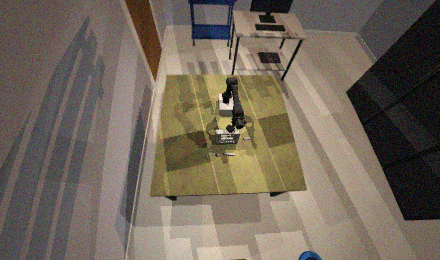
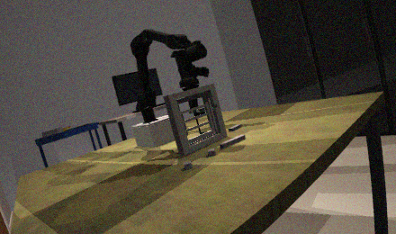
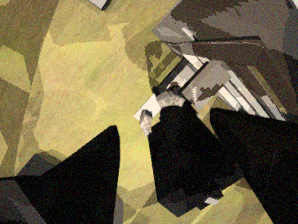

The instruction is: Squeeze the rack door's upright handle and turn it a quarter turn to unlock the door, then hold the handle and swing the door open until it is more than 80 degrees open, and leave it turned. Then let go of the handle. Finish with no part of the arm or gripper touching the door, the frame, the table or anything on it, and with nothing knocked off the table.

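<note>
The grey rack frame (image 1: 216, 139) (image 2: 175, 125) stands upright on the table. Its bars fill the upper right of the wrist view. Thin dark bars show through its opening in the exterior view; how far the door stands open cannot be told. My gripper (image 2: 194, 107) (image 3: 164, 123) points down on the robot's side of the frame. Its two black fingers stand apart, so it is open. A dark shape lies between them in the wrist view, with a pale piece at its top; whether it is the handle, and whether a finger touches it, cannot be told.
The arm's white base (image 1: 226, 109) (image 2: 155, 133) stands behind the frame. A long grey bar (image 1: 230, 154) (image 2: 232, 141) and a small block (image 1: 217, 155) (image 2: 211, 152) lie in front of it. Another small piece (image 1: 247, 138) (image 2: 235, 128) lies beside the frame, and one more block (image 2: 187, 166) is nearer the exterior camera.
</note>
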Action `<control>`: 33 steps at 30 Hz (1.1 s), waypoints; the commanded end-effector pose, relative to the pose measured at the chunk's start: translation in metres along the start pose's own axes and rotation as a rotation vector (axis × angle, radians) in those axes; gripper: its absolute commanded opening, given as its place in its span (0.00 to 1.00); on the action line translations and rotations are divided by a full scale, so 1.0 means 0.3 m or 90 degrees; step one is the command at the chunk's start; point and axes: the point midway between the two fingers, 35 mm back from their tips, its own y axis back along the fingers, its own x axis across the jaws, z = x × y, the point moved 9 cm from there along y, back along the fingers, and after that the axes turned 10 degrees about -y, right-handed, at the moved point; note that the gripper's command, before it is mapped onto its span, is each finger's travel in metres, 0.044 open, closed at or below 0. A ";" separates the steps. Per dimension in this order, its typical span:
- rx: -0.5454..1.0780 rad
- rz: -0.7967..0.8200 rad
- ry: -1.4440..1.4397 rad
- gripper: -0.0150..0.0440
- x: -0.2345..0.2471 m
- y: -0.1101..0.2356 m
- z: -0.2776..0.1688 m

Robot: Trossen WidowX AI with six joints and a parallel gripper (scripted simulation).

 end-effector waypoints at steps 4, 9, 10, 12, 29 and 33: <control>0.004 -0.004 -0.217 0.74 -0.015 -0.005 -0.007; 0.005 -0.005 -0.376 0.74 -0.016 -0.005 -0.009; 0.005 -0.005 -0.408 0.74 -0.017 -0.005 -0.009; 0.005 -0.006 -0.472 0.74 -0.018 -0.004 -0.010; 0.006 -0.011 -1.014 0.74 -0.023 -0.004 -0.017; 0.005 -0.013 -1.141 0.74 -0.025 -0.003 -0.019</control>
